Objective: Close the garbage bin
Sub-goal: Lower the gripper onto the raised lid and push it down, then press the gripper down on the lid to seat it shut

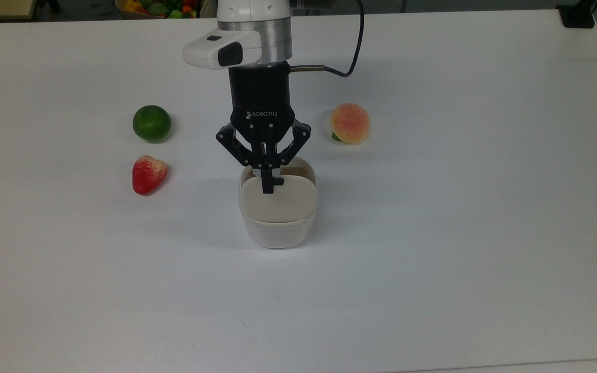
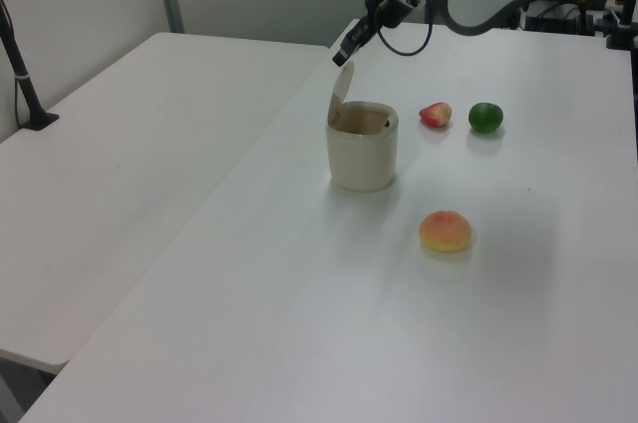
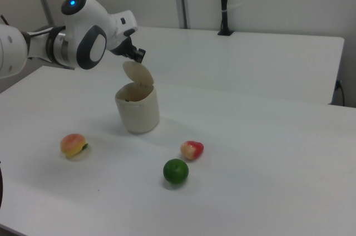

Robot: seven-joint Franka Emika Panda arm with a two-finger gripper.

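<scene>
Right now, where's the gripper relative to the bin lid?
In the left view the gripper sits just above the top edge of the raised lid of the garbage bin; in the top view it overlaps the lid's black button area.

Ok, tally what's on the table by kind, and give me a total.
Bin: 1, lid up
Lime: 1
Strawberry: 1
Peach: 1
Total: 4, that is 3 fruits and 1 bin
</scene>
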